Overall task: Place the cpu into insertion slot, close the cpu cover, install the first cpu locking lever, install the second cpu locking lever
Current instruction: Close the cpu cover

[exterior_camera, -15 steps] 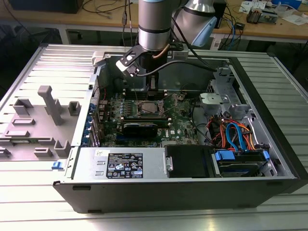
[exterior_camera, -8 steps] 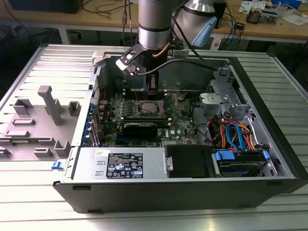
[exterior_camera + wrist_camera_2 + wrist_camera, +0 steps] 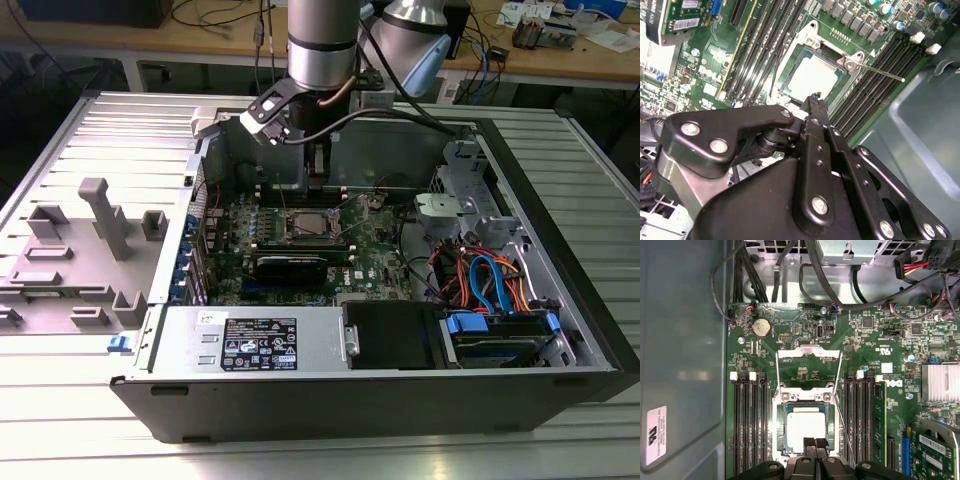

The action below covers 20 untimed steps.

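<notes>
CPU (image 3: 805,426) is down in the insertion slot (image 3: 780,425), silver top bare, mid-board on the green motherboard (image 3: 880,340), w/ long black memory slots (image 3: 747,430) on either side. CPU cover (image 3: 807,354) is swung up off the slot, and board parts show thru its square cutout; upright or laid flat, can't tell. Two thin wire levers are unlatched: one (image 3: 846,430) runs along the slot's side, and the second wrist view has one (image 3: 885,73) poking out over the memory slots. Gripper (image 3: 815,442) hangs well above the board, around the chip, fingertips (image 3: 813,100) pinched together w/ nothing between them. Not touching the chip. In the exterior view the gripper (image 3: 318,178) reaches down into the open PC case (image 3: 400,395), near the case's back wall.
</notes>
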{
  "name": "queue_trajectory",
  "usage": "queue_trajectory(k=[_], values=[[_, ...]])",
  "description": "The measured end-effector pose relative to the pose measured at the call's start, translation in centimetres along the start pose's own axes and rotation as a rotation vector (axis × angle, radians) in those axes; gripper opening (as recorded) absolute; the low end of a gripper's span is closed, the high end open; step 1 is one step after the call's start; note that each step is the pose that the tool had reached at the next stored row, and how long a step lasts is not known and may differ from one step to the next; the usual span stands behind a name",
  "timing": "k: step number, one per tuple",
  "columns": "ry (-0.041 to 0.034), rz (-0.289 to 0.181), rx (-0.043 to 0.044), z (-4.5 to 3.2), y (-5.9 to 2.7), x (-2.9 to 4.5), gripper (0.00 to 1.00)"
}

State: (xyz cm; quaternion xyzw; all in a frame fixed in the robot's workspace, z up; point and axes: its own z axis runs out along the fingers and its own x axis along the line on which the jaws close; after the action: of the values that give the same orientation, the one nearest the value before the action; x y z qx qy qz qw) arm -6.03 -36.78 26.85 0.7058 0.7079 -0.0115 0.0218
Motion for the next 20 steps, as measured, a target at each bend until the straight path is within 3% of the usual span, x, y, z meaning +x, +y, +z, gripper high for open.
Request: queue_trajectory(k=[20], values=[[0.0096,0.0,-0.0001,-0.01,0.0,0.0,0.11]])
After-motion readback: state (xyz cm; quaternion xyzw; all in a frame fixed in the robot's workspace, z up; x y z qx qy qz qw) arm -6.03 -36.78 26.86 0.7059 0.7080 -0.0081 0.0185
